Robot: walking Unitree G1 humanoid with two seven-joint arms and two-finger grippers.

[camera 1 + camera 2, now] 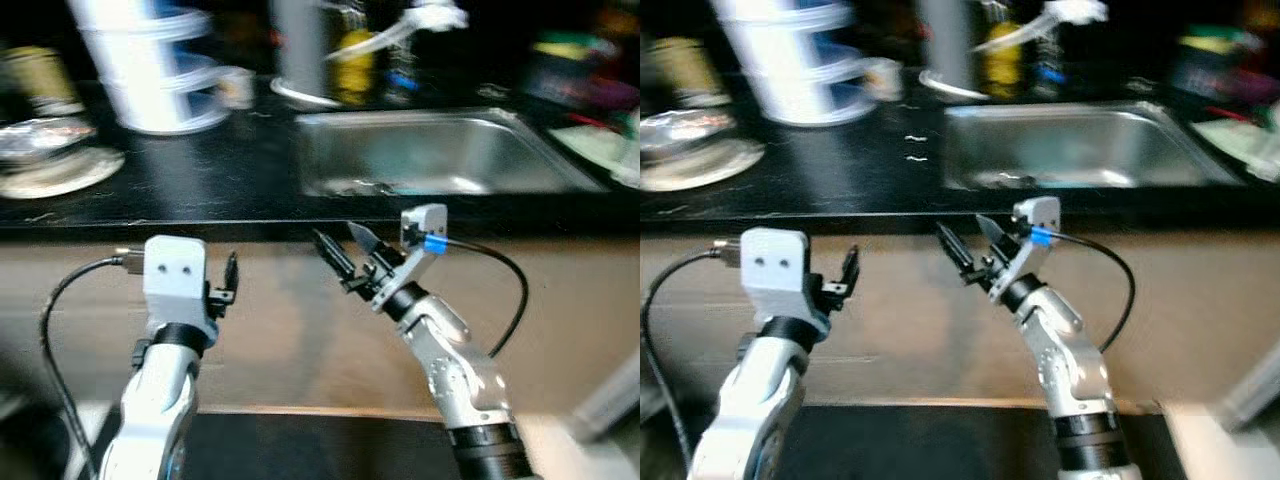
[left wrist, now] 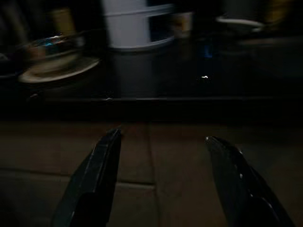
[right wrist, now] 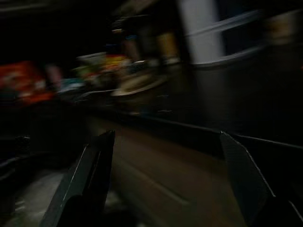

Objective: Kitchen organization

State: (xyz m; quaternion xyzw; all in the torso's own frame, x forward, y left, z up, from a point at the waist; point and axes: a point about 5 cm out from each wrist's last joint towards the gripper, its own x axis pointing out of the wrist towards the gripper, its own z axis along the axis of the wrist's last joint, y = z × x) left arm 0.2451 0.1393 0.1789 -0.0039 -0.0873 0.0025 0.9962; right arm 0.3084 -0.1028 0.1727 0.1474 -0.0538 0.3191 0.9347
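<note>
I stand before a black counter [image 1: 200,180] with both arms raised in front of its front edge and nothing in hand. My left gripper [image 2: 163,184] has its fingers spread wide on empty air, aimed at the counter's front edge; my right gripper [image 1: 342,250] is likewise parted and empty, just above counter height in front of the steel sink [image 1: 430,150]. The task names no single thing, so I judge the likeliest candidates are the white stacked container [image 1: 150,65], upright with its long axis vertical at the back left, and the shallow bowl on a plate [image 1: 50,160], lying flat at the far left. Everything is blurred, so I should settle first, keep both grippers clear above the edge before reaching in, and approach the tall container from the side.
</note>
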